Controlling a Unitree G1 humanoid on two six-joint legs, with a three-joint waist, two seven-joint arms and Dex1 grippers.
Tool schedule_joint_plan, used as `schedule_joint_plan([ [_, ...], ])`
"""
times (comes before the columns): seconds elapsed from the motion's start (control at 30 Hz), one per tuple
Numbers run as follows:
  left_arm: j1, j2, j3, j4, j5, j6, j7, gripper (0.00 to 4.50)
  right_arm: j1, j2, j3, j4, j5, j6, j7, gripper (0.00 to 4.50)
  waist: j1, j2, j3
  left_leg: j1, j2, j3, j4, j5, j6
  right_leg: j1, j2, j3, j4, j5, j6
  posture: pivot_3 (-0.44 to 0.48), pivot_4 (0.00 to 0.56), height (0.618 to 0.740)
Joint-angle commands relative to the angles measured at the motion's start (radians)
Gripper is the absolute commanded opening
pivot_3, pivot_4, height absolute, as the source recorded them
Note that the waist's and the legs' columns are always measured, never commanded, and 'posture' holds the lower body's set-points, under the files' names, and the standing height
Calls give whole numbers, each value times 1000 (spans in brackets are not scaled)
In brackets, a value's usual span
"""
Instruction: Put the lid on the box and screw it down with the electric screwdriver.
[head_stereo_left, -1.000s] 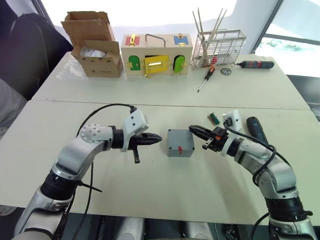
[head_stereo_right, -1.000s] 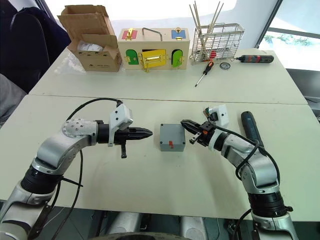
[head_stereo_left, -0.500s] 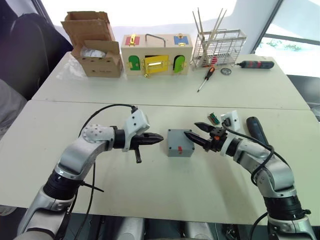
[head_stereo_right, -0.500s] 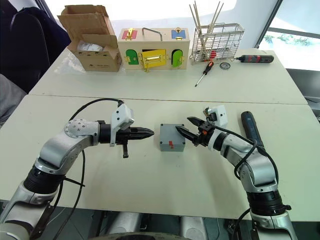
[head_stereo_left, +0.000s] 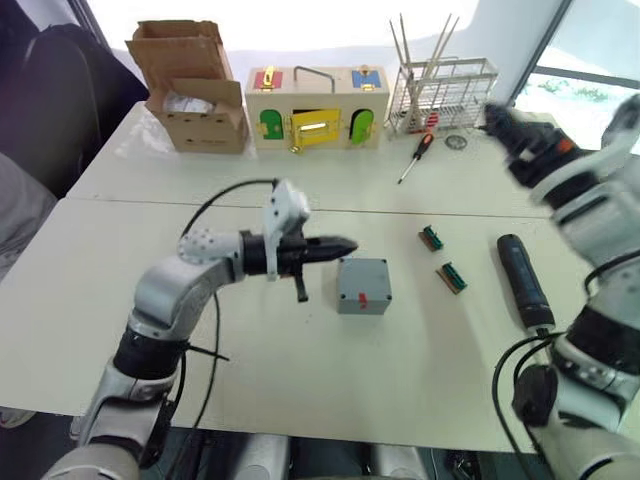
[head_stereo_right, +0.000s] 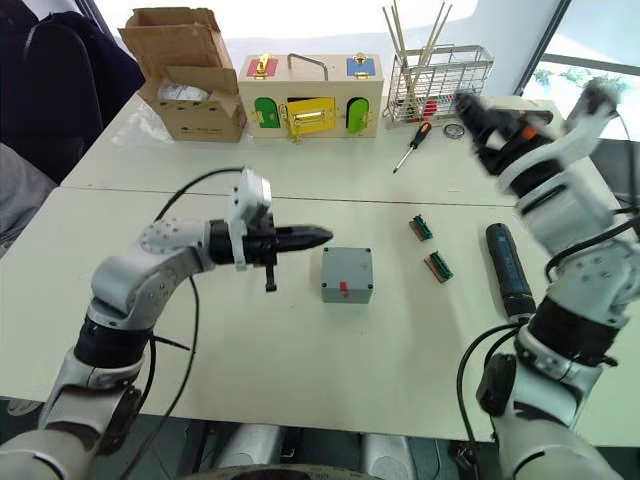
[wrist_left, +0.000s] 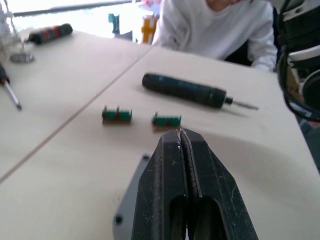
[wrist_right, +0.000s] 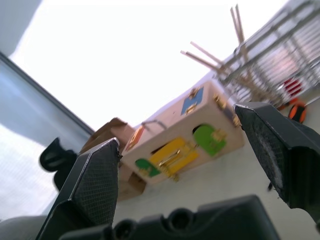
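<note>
Our closed left gripper (head_stereo_left: 345, 244) hovers at the box's (head_stereo_left: 362, 286) ten o'clock, our wide-open right gripper (head_stereo_right: 478, 120) raised far from the electric screwdriver (head_stereo_left: 523, 281) at three o'clock, so we risk nudging the lidded box askew.

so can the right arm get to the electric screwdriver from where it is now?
Probably yes. The electric screwdriver lies alone on bare table on the robot's right, nothing on it. The right gripper is raised high, open and empty, so it must descend first.

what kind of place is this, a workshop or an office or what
Probably a robot test bench in a lab by a window: white tables laid with an electric screwdriver, a wooden latch box and a wire rack.
</note>
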Motion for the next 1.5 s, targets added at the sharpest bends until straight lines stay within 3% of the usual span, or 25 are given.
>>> schedule_joint_plan([
  [0.03,7,3,-42,-46,2,-15,-14,0,16,-194,63,7,-25,134,74,4410,-4,1,1,0,0,1,0,0,0,0,0,0,0,0,0,0,150,730],
  [0.17,14,-4,-108,-65,27,-56,-32,0,83,-527,203,77,-11,329,335,4410,-7,2,1,0,1,6,2,-4,9,0,0,2,0,0,0,0,150,730],
  [0.3,25,-8,-156,-95,40,-82,-45,0,215,-801,356,151,-58,368,610,4410,-5,2,1,1,2,7,3,-5,10,2,0,2,-2,0,0,0,150,730],
  [0.43,46,-11,-212,-133,64,-101,-46,0,293,-928,478,231,-116,322,828,4410,-6,3,1,1,2,9,3,-6,12,2,0,3,-2,0,0,0,150,730],
  [0.73,95,-37,-241,-165,91,-106,11,0,35,-832,792,458,-334,379,970,4410,-20,4,1,1,3,10,3,-6,12,0,0,4,-2,0,0,0,150,730],
  [0.97,147,-69,-245,-204,85,-73,88,0,-173,-692,1009,664,-518,414,1043,4410,-17,4,2,1,2,10,3,-6,11,0,-1,4,-2,0,0,0,150,730],
  [1.23,168,-85,-243,-196,94,-67,137,0,-309,-598,1237,845,-718,314,1217,4410,-5,4,2,1,1,11,3,-4,7,-1,-1,4,-2,0,0,0,150,730],
  [1.47,184,-103,-252,-198,100,-68,178,0,-384,-505,1337,1011,-875,206,1348,4410,1,4,2,1,1,11,3,-3,6,-1,-2,4,-2,0,0,0,150,730],
  [1.5,187,-107,-256,-197,107,-70,187,0,-385,-493,1345,1030,-897,191,1359,4069,1,4,2,1,1,11,3,-3,5,-1,-1,4,-2,0,0,0,150,730],
])
